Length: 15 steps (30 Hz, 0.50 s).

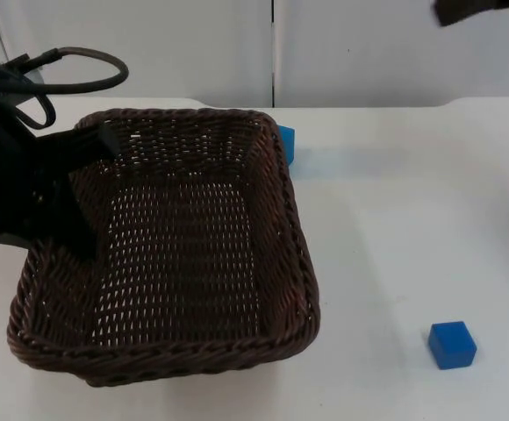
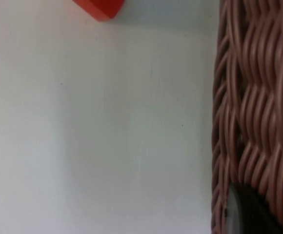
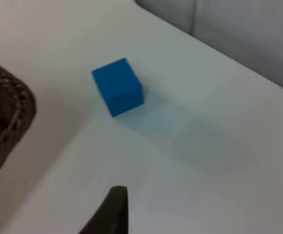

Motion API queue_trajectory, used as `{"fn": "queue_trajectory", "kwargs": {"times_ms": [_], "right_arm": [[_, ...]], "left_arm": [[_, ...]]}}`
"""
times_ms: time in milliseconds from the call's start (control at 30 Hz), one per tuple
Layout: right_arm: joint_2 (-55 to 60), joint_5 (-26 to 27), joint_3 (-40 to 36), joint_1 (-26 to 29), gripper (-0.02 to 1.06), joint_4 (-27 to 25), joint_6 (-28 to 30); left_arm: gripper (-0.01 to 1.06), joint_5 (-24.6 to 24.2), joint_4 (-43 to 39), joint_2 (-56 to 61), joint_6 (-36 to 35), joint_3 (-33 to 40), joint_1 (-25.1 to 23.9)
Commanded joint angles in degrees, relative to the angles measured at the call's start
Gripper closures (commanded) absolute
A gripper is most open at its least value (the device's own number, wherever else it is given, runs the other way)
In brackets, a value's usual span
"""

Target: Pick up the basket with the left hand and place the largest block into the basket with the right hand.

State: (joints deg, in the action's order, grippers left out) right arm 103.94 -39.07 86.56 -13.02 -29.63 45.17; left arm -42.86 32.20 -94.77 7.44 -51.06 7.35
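The dark brown wicker basket (image 1: 171,246) was seen in the top view on the left half of the white table (image 1: 412,219). Its left rim was gripped by the left gripper (image 1: 70,189), whose fingers were closed on the weave. In the left wrist view, the basket wall (image 2: 253,112) was seen close up beside bare table, with part of a red block (image 2: 100,7) lying apart from it. 1 blue block (image 1: 452,344) lay near the table's front right, well apart from the basket. A 2nd blue block (image 1: 287,143) sat just behind the basket's far right corner. The right gripper (image 3: 110,214) hovered above the table near that block (image 3: 118,87); whether its fingers were open could not be told.
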Motion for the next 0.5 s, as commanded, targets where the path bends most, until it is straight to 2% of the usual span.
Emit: {"fn": "queue_trajectory", "kwargs": {"times_ms": [0, 100, 167, 400, 467], "right_arm": [[1.6, -0.3, 2.0, -1.5, -0.01, 1.1, 1.2], [6.9, -0.5, 6.5, -5.0, -0.01, 3.9, 2.1], [8.8, -0.8, 8.1, -5.7, -0.01, 4.0, 2.9], [18.8, -2.0, 16.5, -7.3, -0.01, 2.7, 4.4], [23.1, -1.5, 19.6, -7.4, -0.01, 1.7, 7.2]], "left_arm": [[1.05, 0.0, 1.4, 0.8, 0.2, 0.1, 0.0], [1.05, -0.1, 1.4, 0.8, 0.2, 0.1, 0.0], [1.05, 0.0, 1.4, 0.8, 0.2, 0.1, 0.0], [1.05, 0.2, 1.4, 0.8, 0.2, 0.1, 0.0], [1.05, 0.2, 1.4, 0.8, 0.2, 0.1, 0.0]]}}
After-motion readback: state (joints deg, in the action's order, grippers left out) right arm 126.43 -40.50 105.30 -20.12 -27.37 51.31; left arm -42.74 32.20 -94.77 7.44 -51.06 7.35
